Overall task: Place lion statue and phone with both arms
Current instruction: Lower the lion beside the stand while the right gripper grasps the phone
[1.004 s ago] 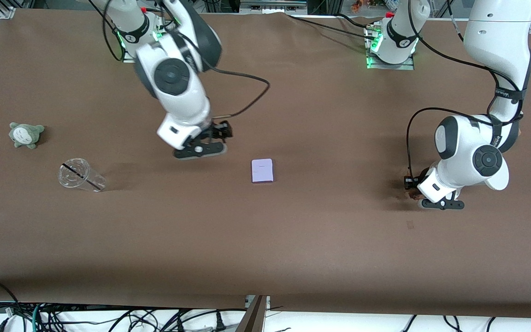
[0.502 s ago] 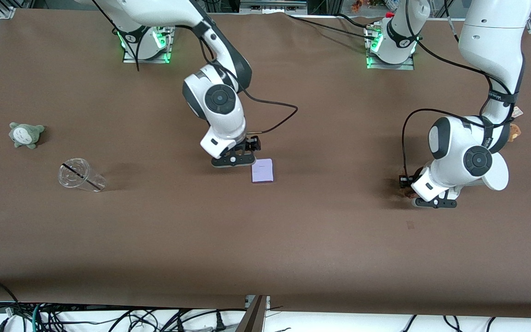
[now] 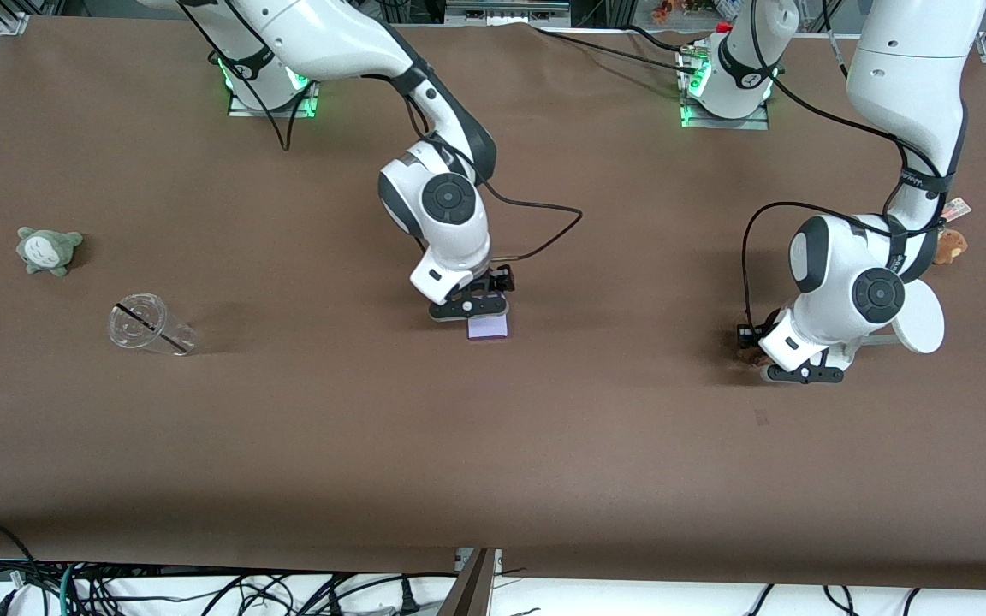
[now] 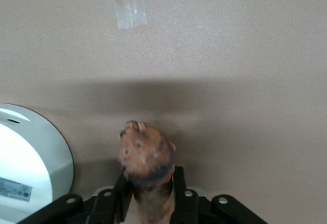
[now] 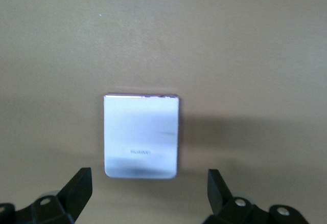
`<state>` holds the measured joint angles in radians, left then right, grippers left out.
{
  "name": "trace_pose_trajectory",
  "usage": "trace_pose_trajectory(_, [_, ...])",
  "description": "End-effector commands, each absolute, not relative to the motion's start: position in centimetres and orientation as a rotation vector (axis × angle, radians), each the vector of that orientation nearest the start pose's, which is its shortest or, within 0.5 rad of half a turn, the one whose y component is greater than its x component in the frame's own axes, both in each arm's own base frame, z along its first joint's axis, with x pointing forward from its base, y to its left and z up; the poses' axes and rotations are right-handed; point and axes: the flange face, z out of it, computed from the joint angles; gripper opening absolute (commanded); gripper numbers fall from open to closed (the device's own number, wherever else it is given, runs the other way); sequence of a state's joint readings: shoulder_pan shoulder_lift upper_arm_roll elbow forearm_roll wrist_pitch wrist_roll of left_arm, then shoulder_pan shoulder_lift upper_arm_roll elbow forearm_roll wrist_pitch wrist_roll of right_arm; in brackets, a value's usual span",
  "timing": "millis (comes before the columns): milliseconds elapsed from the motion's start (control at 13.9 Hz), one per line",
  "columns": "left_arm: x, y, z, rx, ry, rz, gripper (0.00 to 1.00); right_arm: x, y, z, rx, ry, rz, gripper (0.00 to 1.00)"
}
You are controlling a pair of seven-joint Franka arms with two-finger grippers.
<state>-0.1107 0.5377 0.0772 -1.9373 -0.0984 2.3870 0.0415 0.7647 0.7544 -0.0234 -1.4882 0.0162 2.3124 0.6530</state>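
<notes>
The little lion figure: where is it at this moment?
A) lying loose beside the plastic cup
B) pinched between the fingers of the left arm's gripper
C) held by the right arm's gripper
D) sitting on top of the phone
B: the left wrist view shows the lion statue clamped in the left gripper, while the open right gripper hangs over the phone.

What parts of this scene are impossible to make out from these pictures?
- Lion statue: in the front view the left gripper hides nearly all of it; in the left wrist view its back half is cut off by the edge.
- Phone: the right gripper covers its upper part in the front view.
- Brown toy: partly hidden by the left arm.
</notes>
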Motion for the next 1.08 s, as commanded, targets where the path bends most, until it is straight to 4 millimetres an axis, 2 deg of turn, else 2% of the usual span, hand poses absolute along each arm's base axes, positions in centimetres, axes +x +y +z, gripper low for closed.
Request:
trace_pose_trajectory(0, [61.1, -2.5, 19.4, -3.175, -0.038, 0.124, 1.00, 53.5, 50.4, 21.6, -3.093, -0.109, -0.091, 1.00])
trace_pose_trajectory(215, [61.1, -2.8, 20.7, -3.177, -0.076, 0.160, 1.00, 53.5, 50.6, 20.0, -3.083, -0.109, -0.116, 1.00])
trace_pose_trajectory(574, [60.2, -4.6, 25.6, -3.180, -0.121, 0.263, 1.00, 53.7, 50.8, 18.5, -3.056, -0.120, -0.164, 1.00])
trace_pose_trajectory(861, [60.0, -7.6, 32.0, -3.163, -0.232, 0.332, 1.00, 53.7, 50.6, 17.5, -3.066, -0.120, -0.156, 1.00])
trace_pose_trajectory(1004, [61.5, -8.2, 36.9, -3.168, -0.220, 0.275, 1.00, 53.6, 50.6, 17.4, -3.068, -0.119, -0.155, 1.00])
